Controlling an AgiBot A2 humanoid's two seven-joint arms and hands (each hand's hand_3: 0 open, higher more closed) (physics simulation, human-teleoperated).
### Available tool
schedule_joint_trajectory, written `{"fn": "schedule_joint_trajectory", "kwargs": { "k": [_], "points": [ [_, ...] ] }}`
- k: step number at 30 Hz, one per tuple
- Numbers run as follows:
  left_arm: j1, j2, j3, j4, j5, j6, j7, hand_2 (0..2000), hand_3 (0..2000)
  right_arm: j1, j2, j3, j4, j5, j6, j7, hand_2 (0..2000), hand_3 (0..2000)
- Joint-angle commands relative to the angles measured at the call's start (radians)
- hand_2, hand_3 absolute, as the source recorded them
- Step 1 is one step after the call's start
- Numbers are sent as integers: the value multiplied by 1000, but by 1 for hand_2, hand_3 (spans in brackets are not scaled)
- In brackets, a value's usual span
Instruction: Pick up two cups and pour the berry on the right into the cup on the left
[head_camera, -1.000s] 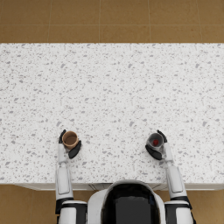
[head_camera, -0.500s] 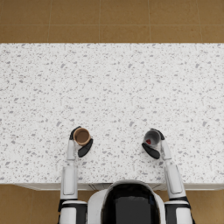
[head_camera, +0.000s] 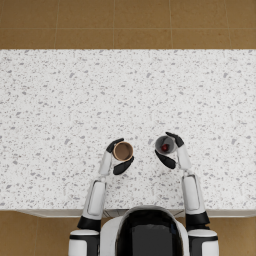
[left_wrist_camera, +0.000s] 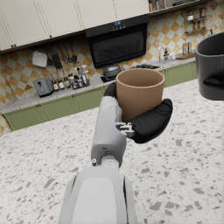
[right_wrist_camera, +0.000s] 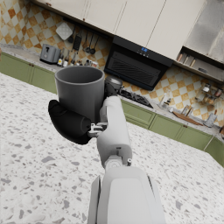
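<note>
My left hand (head_camera: 116, 158) grips a brown cup (head_camera: 123, 150), upright above the speckled counter (head_camera: 60, 110); the left wrist view shows the brown cup (left_wrist_camera: 139, 93) wrapped by my left hand (left_wrist_camera: 140, 120). My right hand (head_camera: 171, 151) grips a grey cup (head_camera: 165, 145) with a red berry (head_camera: 165, 148) inside it. In the right wrist view the grey cup (right_wrist_camera: 81, 91) stands upright in my right hand (right_wrist_camera: 76, 120), its inside hidden. The two cups are a short gap apart near the middle of the counter's front, and the grey cup (left_wrist_camera: 211, 65) also shows in the left wrist view.
The counter's front edge (head_camera: 50, 211) runs beneath my forearms. Brown floor (head_camera: 125, 22) lies beyond the counter's far edge. Kitchen cabinets and a stove (left_wrist_camera: 118, 46) stand in the background of both wrist views.
Both hands have moved inward toward the middle with their cups, the left one rightward and the right one leftward. The gap between the cups is now small.
</note>
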Motion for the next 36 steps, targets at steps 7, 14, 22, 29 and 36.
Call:
{"fn": "schedule_joint_trajectory", "kwargs": {
  "k": [7, 14, 22, 29, 36],
  "points": [
    [42, 28, 52, 45, 10, 5, 0, 2000, 1280, 159, -67, 28, 29, 224, 3, 1, 2000, 1280],
    [39, 33, 64, 49, 11, 1, 0, 2000, 1280, 178, -82, 42, 80, 448, 11, 2, 2000, 1280],
    [40, 41, 74, 34, 11, 0, -1, 2000, 1280, 188, -97, 72, 118, 705, 8, 2, 2000, 1280],
    [45, 49, 80, 41, 11, -2, -1, 2000, 1280, 197, -110, 97, 164, 931, 7, 2, 2000, 1280],
    [50, 57, 86, 48, 11, -3, 0, 2000, 1280, 197, -124, 176, 199, 1156, 9, 4, 2000, 1280]
  ]
}}
